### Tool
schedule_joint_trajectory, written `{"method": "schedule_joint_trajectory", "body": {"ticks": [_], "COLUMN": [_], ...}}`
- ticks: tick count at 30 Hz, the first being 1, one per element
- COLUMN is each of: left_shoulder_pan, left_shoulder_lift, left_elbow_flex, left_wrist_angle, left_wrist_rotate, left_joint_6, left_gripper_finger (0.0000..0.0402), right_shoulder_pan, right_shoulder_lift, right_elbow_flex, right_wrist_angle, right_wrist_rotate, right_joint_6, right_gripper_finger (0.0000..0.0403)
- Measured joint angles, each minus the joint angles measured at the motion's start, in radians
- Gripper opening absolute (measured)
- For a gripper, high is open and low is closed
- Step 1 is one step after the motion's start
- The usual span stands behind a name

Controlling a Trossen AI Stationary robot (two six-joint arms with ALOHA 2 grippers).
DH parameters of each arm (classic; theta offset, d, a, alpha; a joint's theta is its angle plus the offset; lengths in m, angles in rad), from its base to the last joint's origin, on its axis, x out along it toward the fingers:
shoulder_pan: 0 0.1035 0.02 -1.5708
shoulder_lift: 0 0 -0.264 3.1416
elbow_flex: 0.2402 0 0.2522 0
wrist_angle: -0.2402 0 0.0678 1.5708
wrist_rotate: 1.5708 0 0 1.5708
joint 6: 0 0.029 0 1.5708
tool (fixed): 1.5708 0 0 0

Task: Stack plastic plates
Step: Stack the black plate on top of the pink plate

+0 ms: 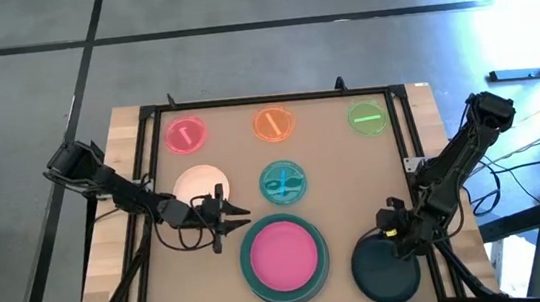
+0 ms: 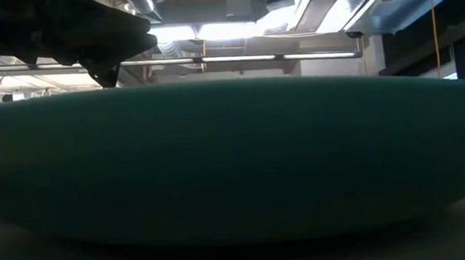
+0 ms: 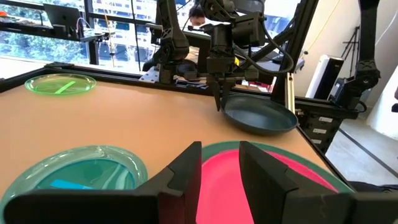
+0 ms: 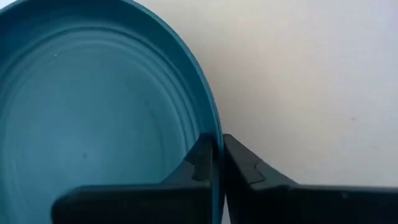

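The right gripper (image 4: 217, 163) pinches the rim of the dark plate (image 1: 383, 269) at the table's near right; the plate's near side is in view. The left gripper (image 1: 240, 210), fingers slightly apart and empty, hovers beside the magenta plate (image 1: 283, 253), which lies in a teal plate (image 1: 254, 283)

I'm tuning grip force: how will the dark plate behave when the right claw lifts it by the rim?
The dark plate looks thin and rigid, so probably light. The right claw pinches only one edge, so the plate may sag or swing from it. Its glossy surface in the right wrist view suggests it could slip if held loosely.
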Motion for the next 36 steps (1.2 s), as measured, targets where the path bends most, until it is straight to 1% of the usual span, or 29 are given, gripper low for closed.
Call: {"method": "schedule_joint_trajectory", "body": {"ticks": [3, 7, 10, 13, 18, 22, 30, 36], "left_shoulder_pan": [0.0, 0.006, 0.006, 0.006, 0.006, 0.005, 0.004, 0.005], "left_shoulder_lift": [0.0, 0.0, 0.0, 0.0, 0.0, 0.0, 0.0, 0.0], "left_elbow_flex": [0.0, 0.0, 0.0, 0.0, 0.0, 0.0, 0.0, 0.0], "left_wrist_angle": [0.0, 0.0, 0.0, 0.0, 0.0, 0.0, 0.0, 0.0], "left_wrist_rotate": [0.0, 0.0, 0.0, 0.0, 0.0, 0.0, 0.0, 0.0], "left_joint_6": [0.001, 0.001, 0.001, 0.0, 0.0, 0.0, -0.002, -0.002], "left_gripper_finger": [0.0101, 0.0101, 0.0101, 0.0101, 0.0101, 0.0101, 0.0101, 0.0101], "right_shoulder_pan": [0.0, 0.0, 0.0, 0.0, 0.0, -0.011, -0.151, -0.261], "right_shoulder_lift": [0.0, -0.014, -0.039, -0.062, -0.086, -0.088, -0.089, -0.074], "right_elbow_flex": [0.0, 0.0, 0.005, 0.032, 0.089, 0.126, 0.135, 0.135], "right_wrist_angle": [-0.003, -0.005, 0.003, 0.003, 0.007, 0.01, 0.099, 0.259], "right_wrist_rotate": [0.001, 0.001, 0.022, 0.075, 0.194, 0.254, 0.263, 0.282], "right_joint_6": [-0.002, -0.003, -0.001, -0.011, -0.054, -0.082, -0.111, -0.228], "right_gripper_finger": [0.0016, 0.0005, 0.0005, 0.0003, 0.0004, 0.0001, 0.0005, 0.0005]}}
